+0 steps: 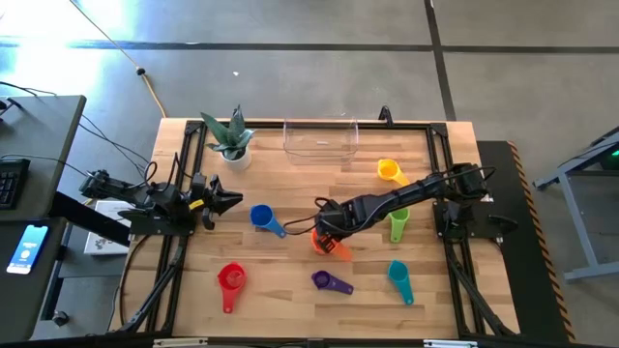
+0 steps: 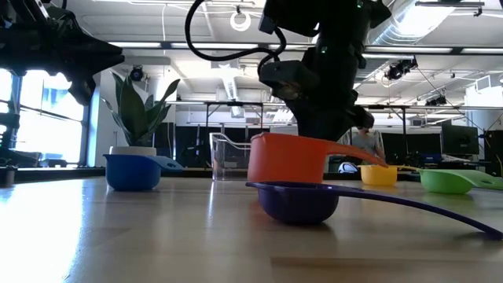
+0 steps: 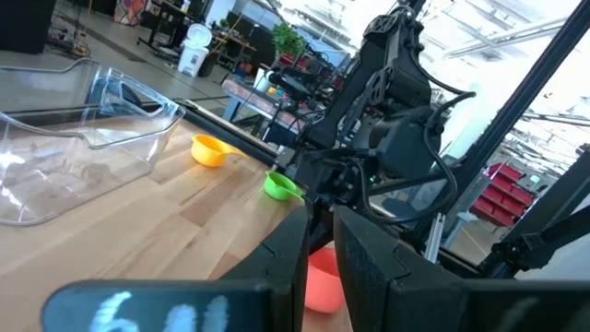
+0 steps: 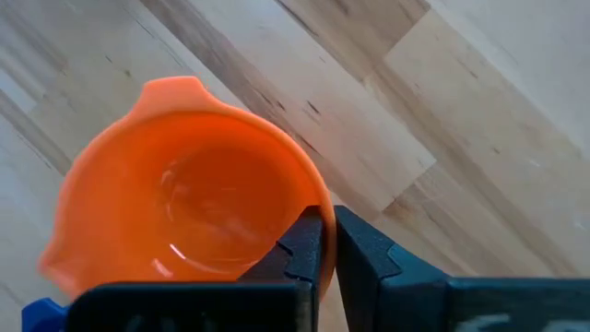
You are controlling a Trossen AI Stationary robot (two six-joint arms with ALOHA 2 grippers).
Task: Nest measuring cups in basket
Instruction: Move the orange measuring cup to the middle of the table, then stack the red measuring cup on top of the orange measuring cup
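The orange cup [image 1: 336,247] is at the table's middle, with my right gripper [image 1: 327,232] shut on it from above. Its bowl fills the lower left of the right wrist view [image 4: 184,194]. Six other cups lie apart on the wood: blue [image 1: 261,216], red [image 1: 231,278], purple [image 1: 324,280], teal [image 1: 397,273], green [image 1: 397,224] and yellow [image 1: 389,171]. The clear basket [image 1: 321,138] stands at the far edge with nothing in it. My left gripper [image 1: 232,201] waits slightly open over the table's left side, pointing toward the middle. My right gripper pinches the orange cup's rim [image 4: 318,198], one finger [image 4: 304,242] inside the bowl and the other [image 4: 364,251] outside. The fingers come from above, pointing down. The cup sits upright [image 2: 287,157], handle level. The purple cup [image 2: 299,200] hides its base, so I cannot tell if it is lifted.
A white pot with a green plant [image 1: 232,145] stands left of the basket at the far edge. Black frame rails run along the table's left and right sides. Bare wood lies between the blue cup and the basket. A person sits in the room beyond [image 2: 365,141].
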